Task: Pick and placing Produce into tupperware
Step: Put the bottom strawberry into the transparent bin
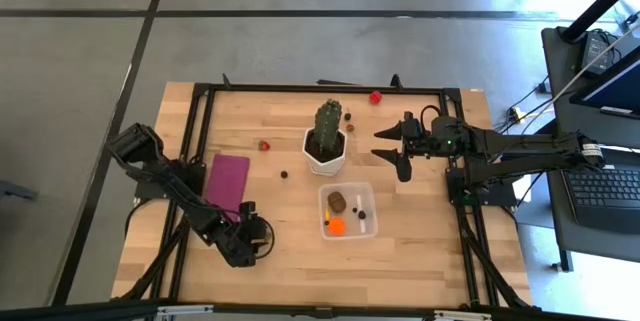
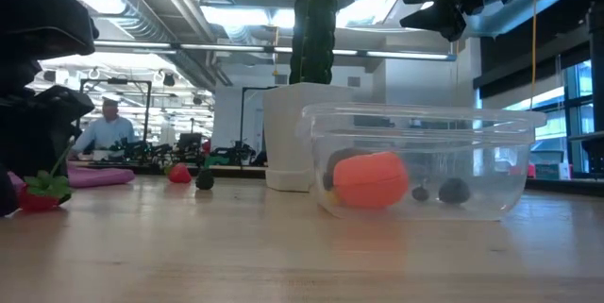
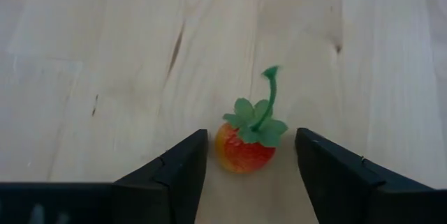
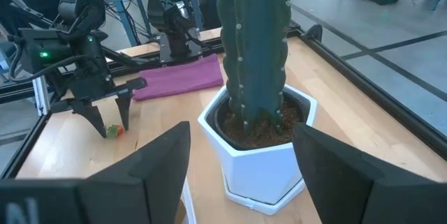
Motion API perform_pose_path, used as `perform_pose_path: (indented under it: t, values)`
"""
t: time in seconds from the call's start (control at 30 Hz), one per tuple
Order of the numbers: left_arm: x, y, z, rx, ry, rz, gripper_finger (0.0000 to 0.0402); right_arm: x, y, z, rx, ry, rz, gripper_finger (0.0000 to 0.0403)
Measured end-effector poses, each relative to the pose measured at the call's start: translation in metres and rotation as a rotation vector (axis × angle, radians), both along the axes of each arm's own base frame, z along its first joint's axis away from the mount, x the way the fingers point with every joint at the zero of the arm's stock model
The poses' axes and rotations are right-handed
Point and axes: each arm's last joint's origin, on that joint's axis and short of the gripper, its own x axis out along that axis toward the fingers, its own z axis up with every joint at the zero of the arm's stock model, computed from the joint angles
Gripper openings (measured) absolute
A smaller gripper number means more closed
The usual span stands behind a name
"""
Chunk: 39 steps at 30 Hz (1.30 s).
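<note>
A tiny red strawberry with a green stalk lies on the wooden table between the open fingers of my left gripper, near the front left. The fingers stand on either side of it with a gap at each. It also shows at the far left of the low view. The clear tupperware stands at the middle front, holding an orange piece, a brown piece and dark bits. My right gripper hangs open in the air to the right of the cactus.
The cactus stands in a white pot just behind the tupperware. A flat magenta rectangle lies left of it, close to my left arm. Loose produce lies farther back: red pieces and a dark one.
</note>
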Motion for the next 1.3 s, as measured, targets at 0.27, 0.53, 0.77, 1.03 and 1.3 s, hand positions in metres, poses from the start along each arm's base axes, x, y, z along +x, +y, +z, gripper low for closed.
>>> perform_pose_path:
  t: [0.27, 0.53, 0.77, 1.03, 1.3]
  values:
    - [0.0, 0.001, 0.0, 0.018, -0.013, 0.025, 0.0166, 0.0, 0.0, 0.0, -0.001, 0.0, 0.0, 0.0253]
    - [0.0, 0.001, -0.001, 0.023, -0.011, 0.021, 0.0138, 0.0, 0.0, 0.0, -0.001, 0.001, 0.0, 0.0253]
    - [0.0, 0.001, 0.0, 0.027, -0.016, 0.023, 0.0106, 0.0, 0.0, 0.0, -0.001, 0.001, 0.0, 0.0253]
    - [0.001, 0.002, 0.001, 0.044, -0.028, 0.034, 0.0116, 0.0, 0.0, 0.0, -0.001, 0.001, 0.0, 0.0253]
    - [0.031, 0.014, 0.046, 0.064, -0.194, 0.088, 0.0106, 0.0, 0.0, 0.0, -0.001, 0.0, 0.0, 0.0253]
